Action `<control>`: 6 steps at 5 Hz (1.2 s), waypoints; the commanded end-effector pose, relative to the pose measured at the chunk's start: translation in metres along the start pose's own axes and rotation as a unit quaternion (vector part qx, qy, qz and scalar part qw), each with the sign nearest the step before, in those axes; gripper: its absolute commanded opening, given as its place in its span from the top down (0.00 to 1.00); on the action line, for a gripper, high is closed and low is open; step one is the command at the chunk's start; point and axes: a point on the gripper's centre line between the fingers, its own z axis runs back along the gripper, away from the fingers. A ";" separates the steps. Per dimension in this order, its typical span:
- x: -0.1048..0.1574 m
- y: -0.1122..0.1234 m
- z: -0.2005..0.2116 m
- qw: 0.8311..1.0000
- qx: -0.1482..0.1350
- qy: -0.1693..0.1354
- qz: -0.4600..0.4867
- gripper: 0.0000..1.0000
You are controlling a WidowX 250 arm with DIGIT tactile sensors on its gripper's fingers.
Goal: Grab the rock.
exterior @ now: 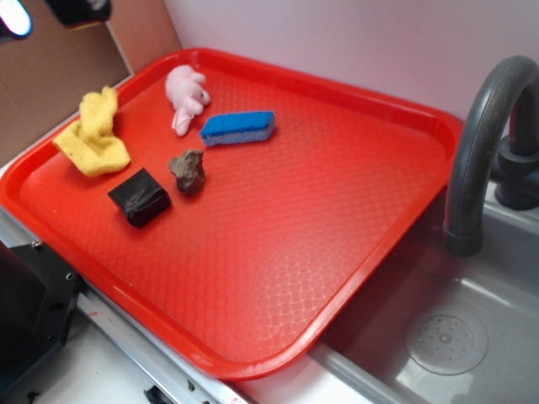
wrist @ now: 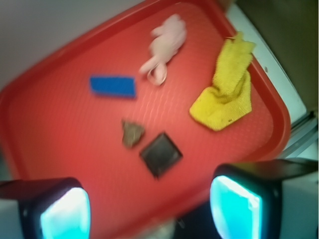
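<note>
Toy kitchen corner: pale wall and grey sink

A plain pale pink-white wall [exterior: 354, 42] runs behind the scene, meeting a brown cardboard-like panel [exterior: 59, 76] at the left. At the right a grey plastic sink basin [exterior: 472, 328] holds a round drain [exterior: 446, 342], with a dark grey curved faucet [exterior: 484, 143] rising at its rim. Soft, even light falls throughout.

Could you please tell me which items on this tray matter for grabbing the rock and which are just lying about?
Belongs to the job:
rock
tool, open, high above the tray

Just lying about:
black block
blue sponge
pink plush toy
yellow cloth
</note>
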 end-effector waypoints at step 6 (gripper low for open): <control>0.125 0.025 -0.131 0.967 0.050 -0.185 0.167 0.00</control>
